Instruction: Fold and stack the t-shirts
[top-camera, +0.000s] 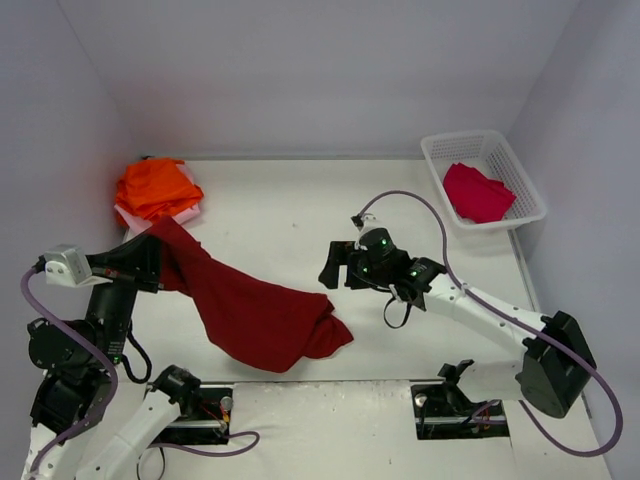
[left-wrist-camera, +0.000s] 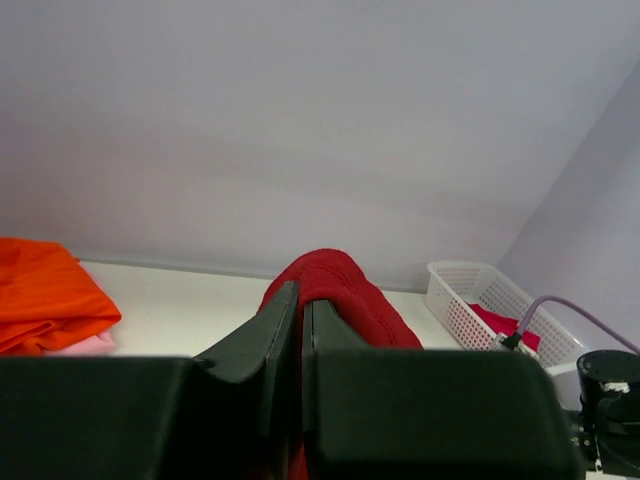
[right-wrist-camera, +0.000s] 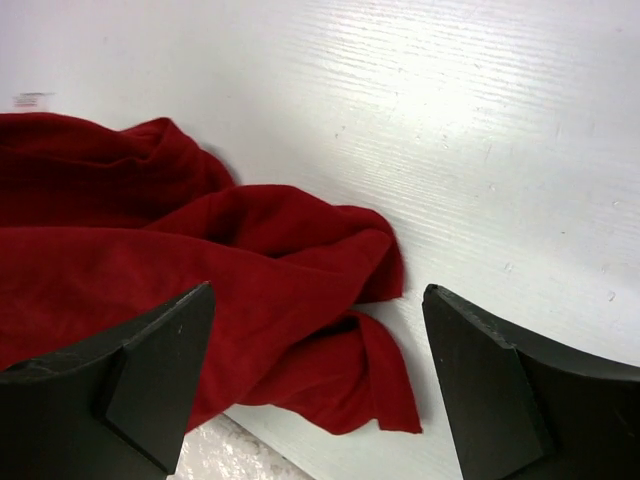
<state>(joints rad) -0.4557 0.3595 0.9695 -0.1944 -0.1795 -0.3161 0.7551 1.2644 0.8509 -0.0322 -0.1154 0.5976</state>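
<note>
Dark red t-shirt (top-camera: 250, 312), apparently between left jaws

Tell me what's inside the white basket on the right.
One crumpled crimson t-shirt lies in the white basket. The basket floor beneath it is covered, so anything under the shirt cannot be seen.

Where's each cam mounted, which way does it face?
Top external: above and behind the bases, looking down at the table; both arms show, left gripper shut on the dark red t-shirt, right gripper open.
Left wrist: on the left arm, facing the back wall; own fingers pinch the shirt.
Right wrist: looking down at the shirt's bunched end; own fingers spread.
Shared: top and left wrist both catch the white basket and orange t-shirts.
</note>
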